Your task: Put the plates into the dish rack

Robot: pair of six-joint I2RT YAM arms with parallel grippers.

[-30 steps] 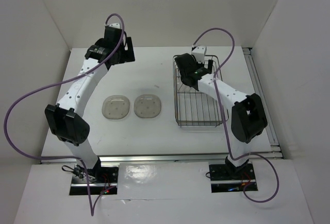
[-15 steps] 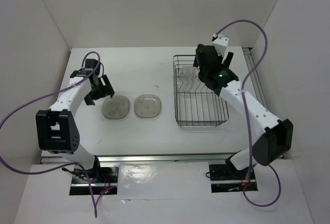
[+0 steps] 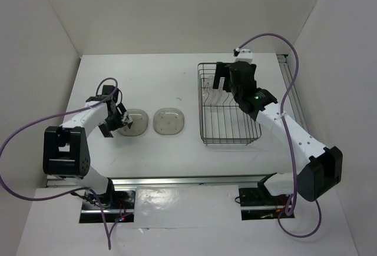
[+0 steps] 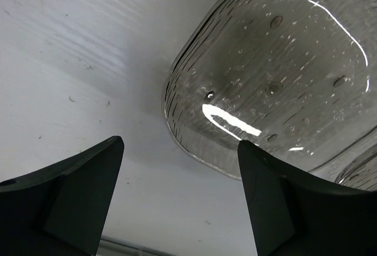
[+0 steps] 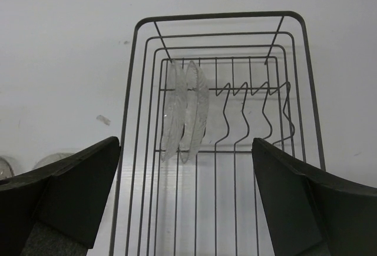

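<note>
1. The left gripper [image 4: 181,145], jaws spread and clamping nothing, has descended to the outer edge of the smoky plate [image 4: 277,73] lying farther left of the dish rack [image 3: 230,140].
2. The right gripper [image 5: 185,144], jaws spread and empty, has shifted over the rack's far end.
3. Two clear plates [image 5: 185,112] stand upright at that far end.
4. The second smoky plate [image 3: 169,120] remains flat, nearer the rack's left side.

Left plate [image 3: 134,121] and right plate [image 3: 169,120], both grey, lie flat side by side on the table [image 3: 165,85], left of the rack [image 3: 204,110]. Left claw [image 3: 119,122] is low at the left plate's outer edge, jaws spread. Right claw [image 3: 226,84] hangs above the rack's far end, where clear plates [image 3: 213,96] stand on edge between dividers.
</note>
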